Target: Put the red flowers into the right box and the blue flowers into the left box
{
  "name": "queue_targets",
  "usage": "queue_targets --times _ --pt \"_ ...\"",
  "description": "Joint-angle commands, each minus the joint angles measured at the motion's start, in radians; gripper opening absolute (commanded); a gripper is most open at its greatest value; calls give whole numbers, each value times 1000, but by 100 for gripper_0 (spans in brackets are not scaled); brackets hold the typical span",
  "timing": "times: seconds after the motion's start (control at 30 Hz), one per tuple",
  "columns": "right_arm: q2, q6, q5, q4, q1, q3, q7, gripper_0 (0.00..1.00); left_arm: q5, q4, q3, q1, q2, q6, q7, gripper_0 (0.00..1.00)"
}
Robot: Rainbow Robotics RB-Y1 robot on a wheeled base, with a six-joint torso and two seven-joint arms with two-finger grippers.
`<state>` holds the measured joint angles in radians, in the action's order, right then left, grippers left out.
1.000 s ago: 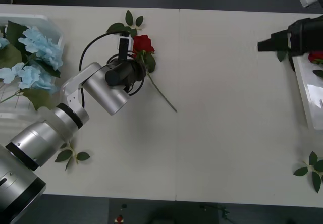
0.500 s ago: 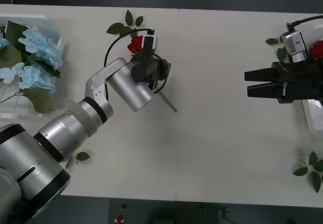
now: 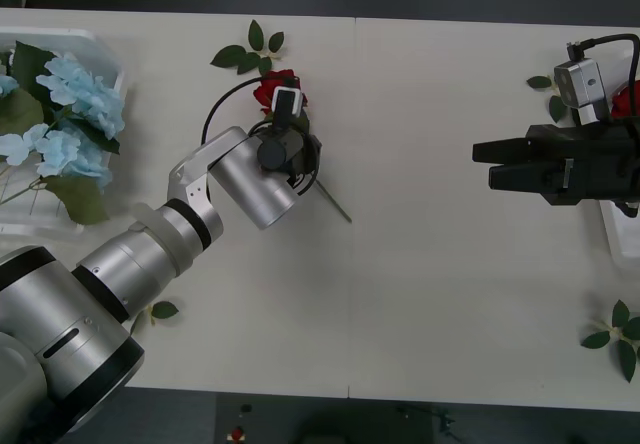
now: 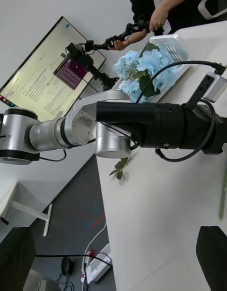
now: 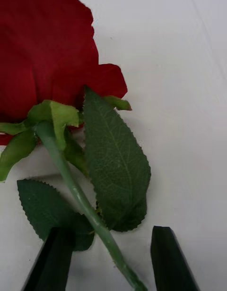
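left gripper (image 5: 111, 258) fingers spread either side of the red rose (image 5: 42, 55) stem, lined up to pinch it.

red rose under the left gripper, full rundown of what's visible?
The red rose is artificial, with a cloth-like red bloom, a green calyx, a thin green stem and serrated dark leaves. It lies flat on the white table, near its middle, bloom pointing away from the robot. The left gripper hovers just over it, black fingers open to either side of the stem, not yet closed on it.

Red rose (image 5: 45, 50) on green stem, pale blue flowers (image 3: 75, 114), white table (image 3: 430, 294)
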<state>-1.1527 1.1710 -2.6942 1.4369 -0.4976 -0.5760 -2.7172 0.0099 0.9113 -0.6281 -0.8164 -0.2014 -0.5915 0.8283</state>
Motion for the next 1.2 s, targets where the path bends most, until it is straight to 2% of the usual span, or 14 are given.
queue_targets --times 0.03,0.2,0.4,0.63,0.77,0.8,0.87,1.0,1.1,1.2 --pt "2 3 -4 8 37 67 12 100 -4 14 -2 -26 5 -10 2 0" --pt "2 3 -4 8 60 87 12 100 -2 64 10 -26 0 -8 -26 0" --pt "2 -1 -4 8 94 117 12 100 7 233 25 -7 -47 -8 -140 0" --pt "2 -1 -4 33 134 153 12 100 206 617 131 123 -190 -8 -126 0" --pt "2 -7 -4 56 152 171 12 100 412 767 209 189 -268 -11 -41 0" --pt "2 -10 -4 66 160 176 12 100 522 814 252 214 -297 -40 20 0" --pt "2 -13 -4 74 165 180 12 100 613 862 309 237 -314 -116 91 0" --pt "2 -22 -4 99 172 185 12 100 806 962 515 278 -311 -406 282 0" --pt "2 -22 -4 109 172 186 12 100 979 968 660 284 -276 -580 445 0" --pt "2 -25 -4 126 172 185 12 100 1125 928 762 286 -242 -676 624 0"
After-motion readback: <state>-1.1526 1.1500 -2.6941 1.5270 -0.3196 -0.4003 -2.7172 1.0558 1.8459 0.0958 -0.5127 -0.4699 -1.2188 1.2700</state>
